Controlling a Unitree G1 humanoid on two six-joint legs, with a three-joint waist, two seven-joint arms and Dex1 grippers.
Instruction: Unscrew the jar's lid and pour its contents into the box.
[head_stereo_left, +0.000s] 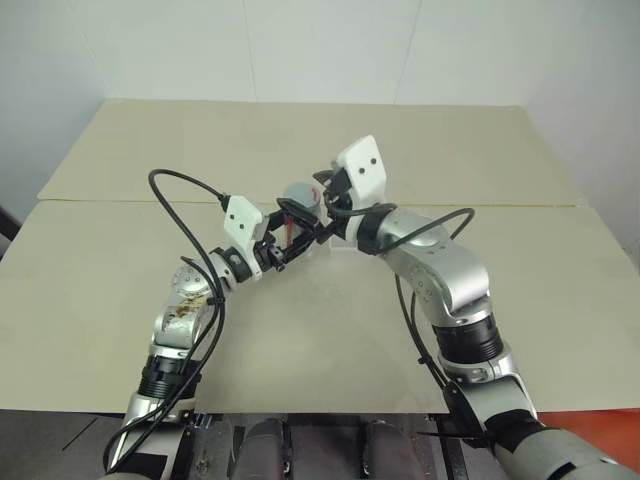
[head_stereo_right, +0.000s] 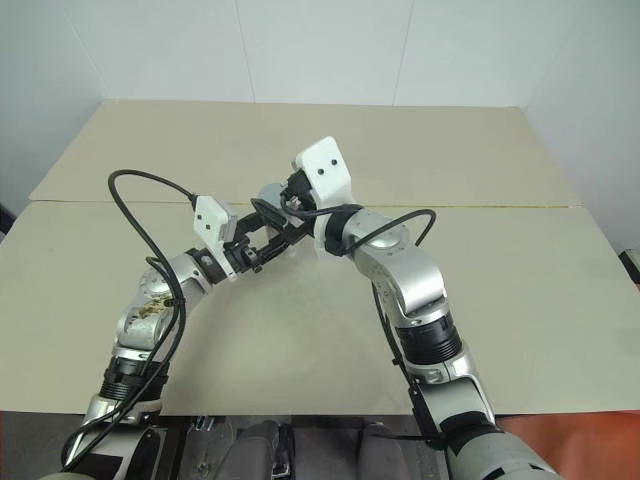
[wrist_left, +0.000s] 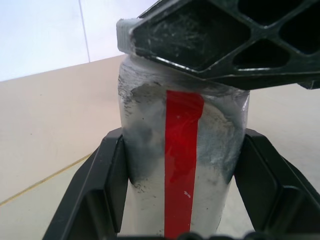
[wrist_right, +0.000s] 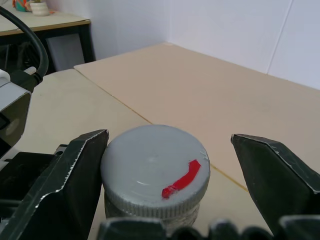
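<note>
Above the beige table (head_stereo_left: 120, 300), the left gripper (head_stereo_left: 283, 240) clamped the jar (wrist_left: 182, 165) by its body, long axis upright, while the right gripper (wrist_right: 170, 165) straddled the lid (wrist_right: 155, 170) on top, one finger (wrist_right: 75, 175) touching, the other apart.

a grey lid (wrist_right: 155, 172) with a red streak caps a white-labelled, red-striped jar (wrist_left: 182, 170) between black fingers (wrist_right: 60, 185).
</note>
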